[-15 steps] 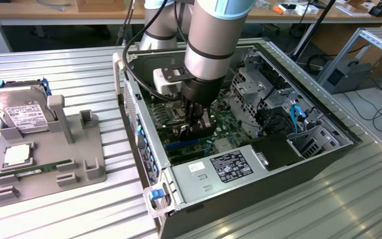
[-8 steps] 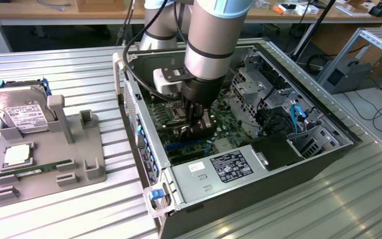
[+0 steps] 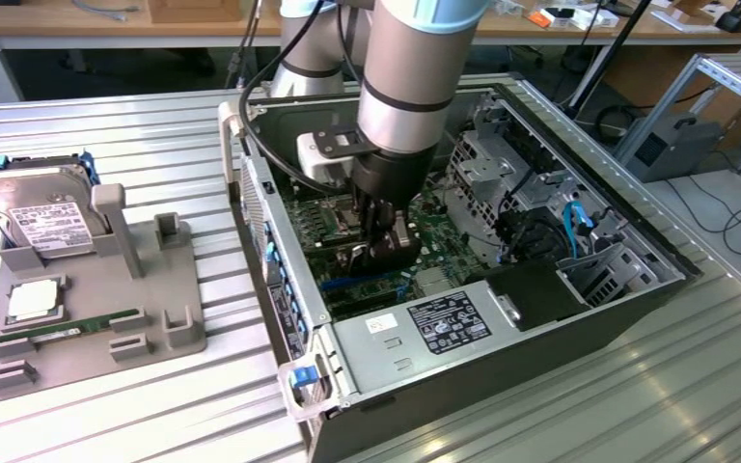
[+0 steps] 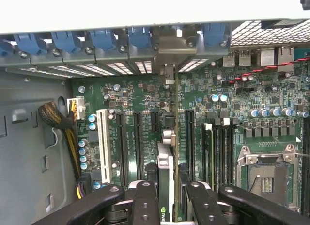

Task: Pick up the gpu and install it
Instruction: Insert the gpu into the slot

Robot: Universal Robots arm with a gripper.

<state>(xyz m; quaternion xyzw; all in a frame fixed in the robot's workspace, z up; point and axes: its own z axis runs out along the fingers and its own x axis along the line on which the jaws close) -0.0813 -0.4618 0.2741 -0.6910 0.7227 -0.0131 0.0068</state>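
Black fingers (image 4: pixel 145 205) pinch the gpu (image 4: pixel 165 186) edge-on, and the gripper (image 3: pixel 384 253) hangs deep in the computer case (image 3: pixel 577 318), just over the green motherboard (image 4: pixel 140 96). The card sits near a long slot (image 4: pixel 137 140). The risk: any tilt, and its edge misses the slot, scraping the board or jamming at the rear bracket.

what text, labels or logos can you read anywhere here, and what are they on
Only the gpu's logo text reads clearly enough to quote.
White label on the hard drive: print too small to read.
Black sticker on the power supply: too small to read.
White sticker beside it: blurred.
Green logo mark on the gpu held between the gripper fingers: sideways letters "NVI" legible beside it, so NVIDIA.
Motherboard markings: too small to read.
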